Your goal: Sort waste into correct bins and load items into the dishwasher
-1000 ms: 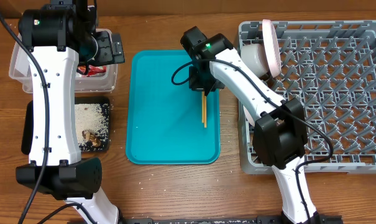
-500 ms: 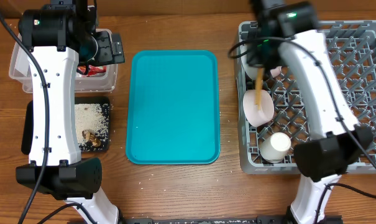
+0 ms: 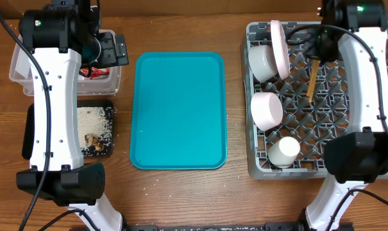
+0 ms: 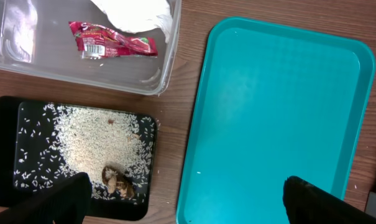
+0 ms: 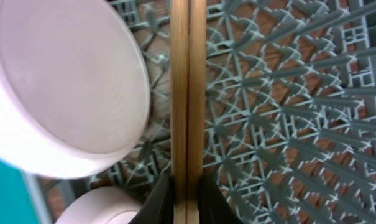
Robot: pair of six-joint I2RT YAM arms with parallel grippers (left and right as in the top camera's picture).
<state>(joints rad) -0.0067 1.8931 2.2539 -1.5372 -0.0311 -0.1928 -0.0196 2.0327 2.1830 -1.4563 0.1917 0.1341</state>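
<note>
My right gripper [image 3: 317, 52] is shut on the two wooden chopsticks [image 3: 312, 80] and holds them over the grey dish rack [image 3: 360, 122], right of the upright pink plate [image 3: 279, 43]. In the right wrist view my gripper [image 5: 188, 199] pinches the chopsticks [image 5: 188, 93] side by side above the pegs. Two bowls [image 3: 263, 61] [image 3: 267, 109] and a white cup [image 3: 285, 151] sit in the rack's left side. My left gripper [image 4: 188, 205] is open and empty, high over the bins. The red wrapper [image 4: 113, 45] and white tissue [image 4: 138, 12] lie in the clear tub [image 4: 166, 74]. Rice [image 4: 91, 137] and brown scraps [image 4: 118, 182] lie in the black tray [image 4: 4, 112].
The teal serving tray [image 3: 177, 109] lies between the bins and the rack with nothing on it. The clear tub [image 3: 17, 67] and black tray [image 3: 32, 131] stand at the far left, partly under my left arm. A few rice grains lie on the wooden table.
My right gripper lifted the chopsticks off the teal tray and carried them right, over the rack, past the plate. The left arm has not moved.
</note>
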